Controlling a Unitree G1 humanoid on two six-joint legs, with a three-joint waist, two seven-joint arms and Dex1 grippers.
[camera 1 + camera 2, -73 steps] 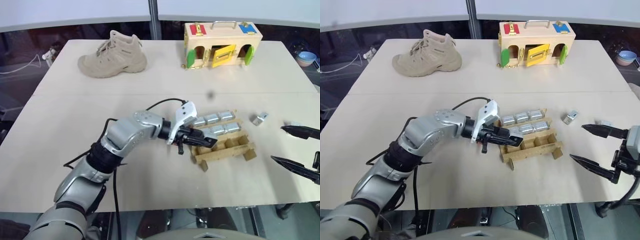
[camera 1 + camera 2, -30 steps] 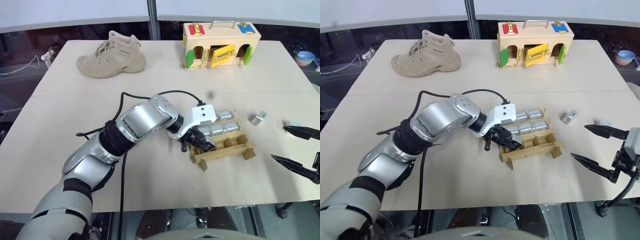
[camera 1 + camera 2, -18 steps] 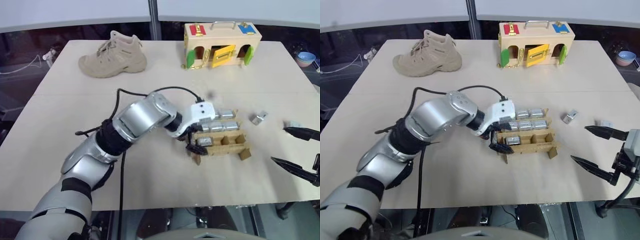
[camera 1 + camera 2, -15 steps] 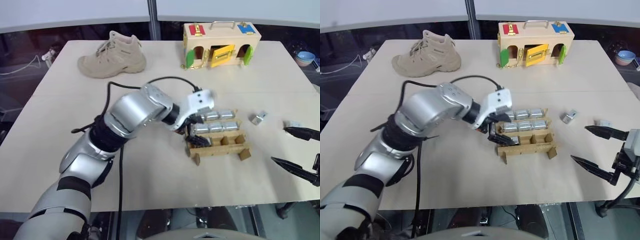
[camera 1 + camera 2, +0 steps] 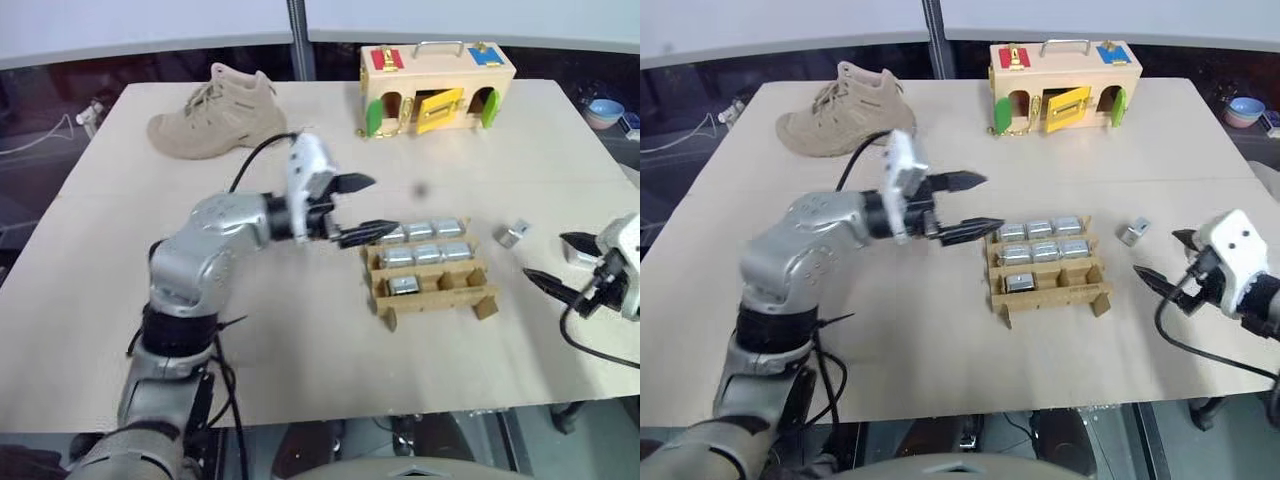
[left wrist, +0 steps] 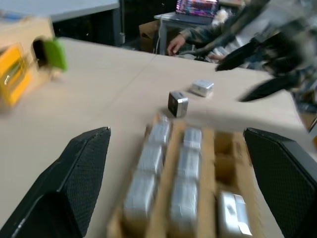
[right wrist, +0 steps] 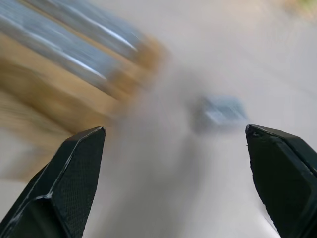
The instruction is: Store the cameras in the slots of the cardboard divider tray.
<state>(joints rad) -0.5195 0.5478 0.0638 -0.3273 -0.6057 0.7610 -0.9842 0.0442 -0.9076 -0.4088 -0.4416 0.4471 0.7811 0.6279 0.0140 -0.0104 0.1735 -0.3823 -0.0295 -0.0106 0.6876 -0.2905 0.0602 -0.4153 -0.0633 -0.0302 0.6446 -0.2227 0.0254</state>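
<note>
The cardboard divider tray [image 5: 432,279] sits on the counter [image 5: 300,340], and everything else is placed from it. Seven cameras [image 5: 426,254] lie in its slots: three in the far row, three in the middle row, and one in the near row at the end toward the left gripper. The two other near slots look empty, though their floors are partly hidden behind the cardboard walls.

The left gripper [image 5: 358,208] hangs just off the tray's far left corner, pointing across toward it, its fingers [image 5: 367,232] spread wide with nothing between them. The lower finger's tip overlaps the tray's corner in the head views, so whether it touches the cardboard cannot be told.

A loose camera [image 5: 513,234] rests on the counter to the right of the tray, near its far right corner. The left wrist view shows a second loose camera [image 6: 202,87] lying beyond it; in the head views that one is largely masked by the right gripper [image 5: 1163,262], which hovers to the right of the tray with fingers wide apart and empty. The right wrist view is smeared: a grey block sits between its fingers [image 7: 69,183], well ahead, its outline unclear.

Far beyond the tray stand a wooden latch box [image 5: 437,86] and a tan boot [image 5: 216,113].
</note>
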